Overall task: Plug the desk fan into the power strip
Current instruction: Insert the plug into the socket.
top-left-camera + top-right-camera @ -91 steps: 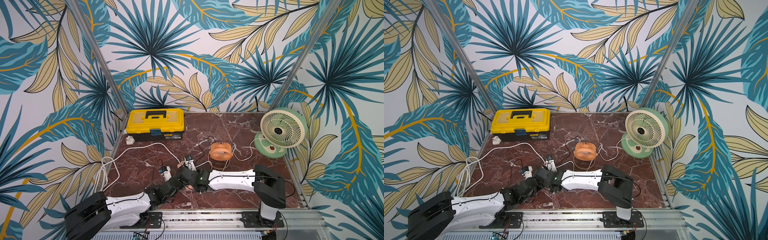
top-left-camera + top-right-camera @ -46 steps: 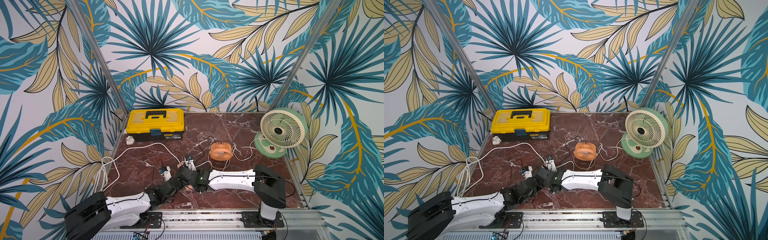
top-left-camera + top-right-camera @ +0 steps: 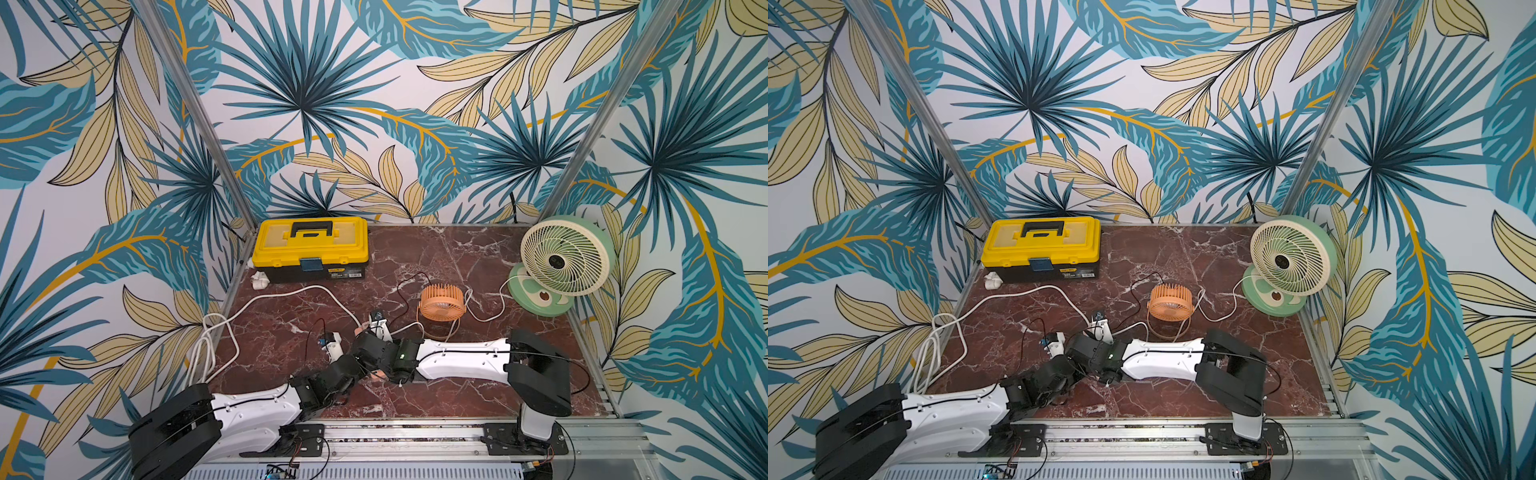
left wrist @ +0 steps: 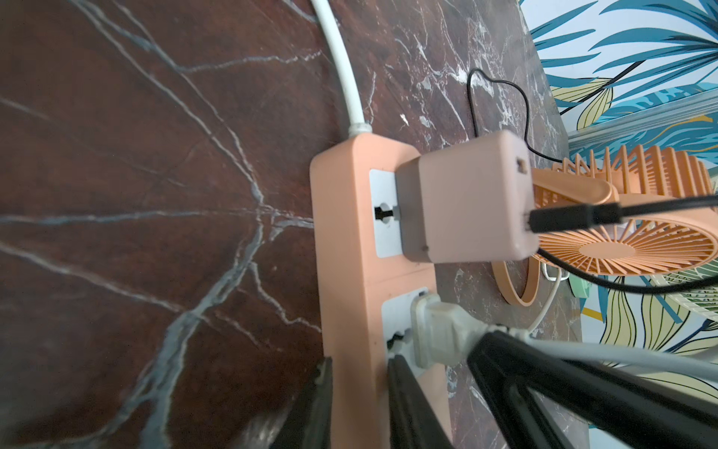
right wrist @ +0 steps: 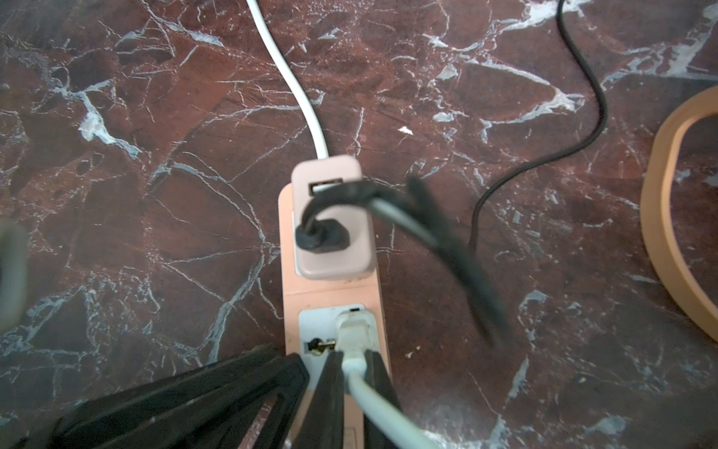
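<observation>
Left claw (image 4: 359, 363), red marble (image 4: 155, 155), leafy walls (image 3: 374, 104)

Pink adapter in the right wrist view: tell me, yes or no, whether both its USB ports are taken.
No, the black plug fills one port of the pink adapter while the other port stands empty.

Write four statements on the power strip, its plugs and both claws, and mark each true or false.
1. The left claw is shut across the slim salmon-orange power strip. True.
2. The right claw hangs open, clear of the white plug. False: it is shut on that plug's cord end.
3. A pale pink cube adapter holding a black cable sits in the socket face nearest the strip's thick white cord. True.
4. The yellow plastic toolbox touches the round green desk fan. False: they stand at opposite rear corners.
</observation>
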Action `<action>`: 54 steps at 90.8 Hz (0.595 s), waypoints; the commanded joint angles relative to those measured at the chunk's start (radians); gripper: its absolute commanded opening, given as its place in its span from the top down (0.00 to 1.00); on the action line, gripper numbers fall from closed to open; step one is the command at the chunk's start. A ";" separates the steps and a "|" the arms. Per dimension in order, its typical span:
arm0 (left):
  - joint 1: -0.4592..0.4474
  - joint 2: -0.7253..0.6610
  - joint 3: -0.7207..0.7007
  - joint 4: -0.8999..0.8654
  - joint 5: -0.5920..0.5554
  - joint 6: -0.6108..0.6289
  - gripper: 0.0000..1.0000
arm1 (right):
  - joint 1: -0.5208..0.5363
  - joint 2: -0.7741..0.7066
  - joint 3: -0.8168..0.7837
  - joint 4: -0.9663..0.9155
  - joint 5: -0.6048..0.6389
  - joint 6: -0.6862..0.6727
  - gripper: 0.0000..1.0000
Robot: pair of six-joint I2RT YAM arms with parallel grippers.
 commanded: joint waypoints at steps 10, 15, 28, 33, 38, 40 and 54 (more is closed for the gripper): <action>0.007 0.038 -0.026 -0.169 0.021 0.026 0.72 | 0.008 0.101 -0.087 -0.207 -0.191 -0.003 1.00; 0.007 0.032 -0.026 -0.172 0.019 0.026 0.72 | 0.010 0.100 -0.086 -0.209 -0.188 -0.004 1.00; 0.006 0.022 -0.031 -0.176 0.018 0.022 0.72 | 0.008 0.102 -0.081 -0.212 -0.188 -0.004 1.00; 0.007 0.022 -0.030 -0.176 0.018 0.025 0.72 | 0.008 0.104 -0.084 -0.211 -0.189 -0.001 1.00; 0.006 0.016 -0.029 -0.182 0.015 0.025 0.72 | 0.008 0.106 -0.080 -0.212 -0.188 -0.004 1.00; 0.006 0.014 -0.030 -0.184 0.015 0.025 0.72 | 0.009 0.107 -0.077 -0.216 -0.188 -0.005 1.00; 0.008 0.014 -0.036 -0.175 0.017 0.021 0.72 | 0.007 0.093 -0.073 -0.216 -0.178 -0.011 1.00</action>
